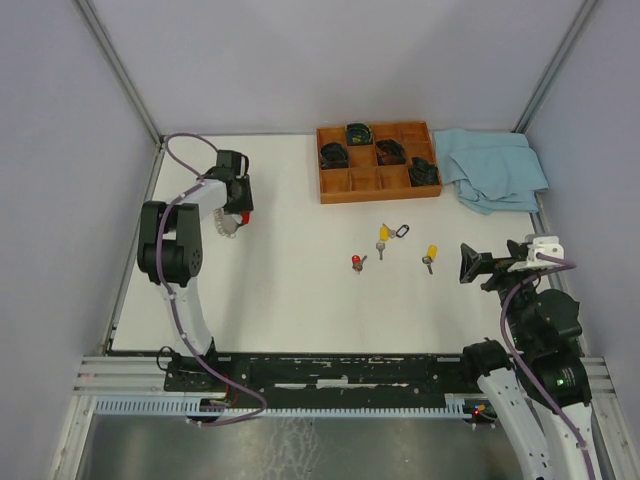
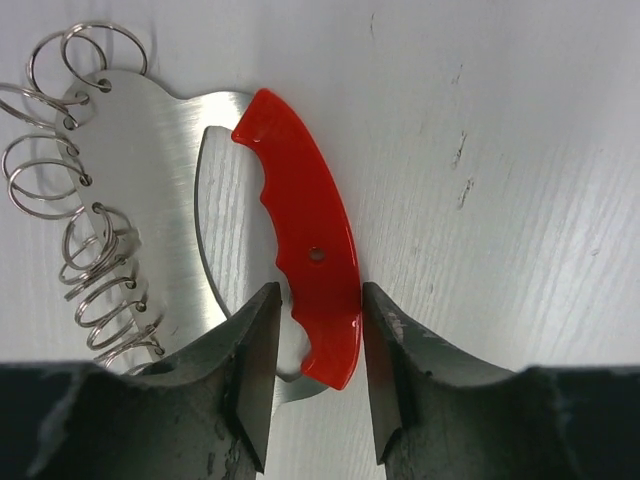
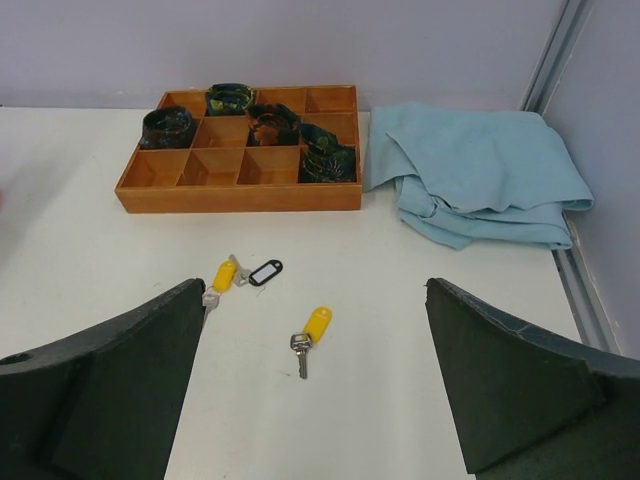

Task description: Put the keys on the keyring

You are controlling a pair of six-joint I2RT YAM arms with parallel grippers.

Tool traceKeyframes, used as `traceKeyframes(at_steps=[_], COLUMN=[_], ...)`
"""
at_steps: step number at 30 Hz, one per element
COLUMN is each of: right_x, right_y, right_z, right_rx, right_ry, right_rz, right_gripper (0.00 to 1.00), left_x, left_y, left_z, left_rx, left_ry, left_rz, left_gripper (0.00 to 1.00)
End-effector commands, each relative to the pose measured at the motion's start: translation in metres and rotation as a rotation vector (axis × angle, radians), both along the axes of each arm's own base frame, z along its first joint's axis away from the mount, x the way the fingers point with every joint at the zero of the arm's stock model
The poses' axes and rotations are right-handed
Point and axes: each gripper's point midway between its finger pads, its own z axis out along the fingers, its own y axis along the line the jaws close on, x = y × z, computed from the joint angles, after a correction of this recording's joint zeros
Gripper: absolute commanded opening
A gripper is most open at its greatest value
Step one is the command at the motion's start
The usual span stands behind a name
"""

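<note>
The keyring (image 2: 300,225), a curved red band on a flat silver plate hung with wire rings, lies at the far left of the white table (image 1: 290,300). The left gripper (image 2: 318,298) has its jaws half drawn in on either side of one end of the band, though whether they grip it cannot be told. Well apart, right of the middle and near of the wooden tray (image 1: 380,196), lie the red-capped key (image 1: 359,262), a yellow-capped key (image 1: 382,233) beside a black oval loop (image 1: 403,230), and the second yellow-capped key (image 1: 431,252). Just right of these, the right gripper (image 1: 470,264) hovers spread wide with nothing in it, and a blue cloth (image 1: 495,168) lies at the far right.
</note>
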Motion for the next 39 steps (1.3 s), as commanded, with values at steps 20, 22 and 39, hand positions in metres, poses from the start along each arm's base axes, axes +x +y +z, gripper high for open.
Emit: traceKeyframes(at_steps=[20, 22, 39], right_x=[0.003, 0.006, 0.040], right_y=[0.022, 0.026, 0.085], right_z=[0.010, 0.006, -0.030], right_rx=[0.025, 0.027, 0.072], right_ry=[-0.009, 0.019, 0.317], right_rz=[0.110, 0.125, 0.362], right_gripper=[1.00, 1.00, 1.00], left_x=[-0.232, -0.252, -0.265], left_y=[-0.167, -0.177, -0.198], left_z=[-0.037, -0.038, 0.040], left_rx=[-0.109, -0.096, -0.165], left_ry=[0.269, 0.273, -0.016], left_rz=[-0.451, -0.488, -0.537], left_gripper=[0.40, 0.41, 0.71])
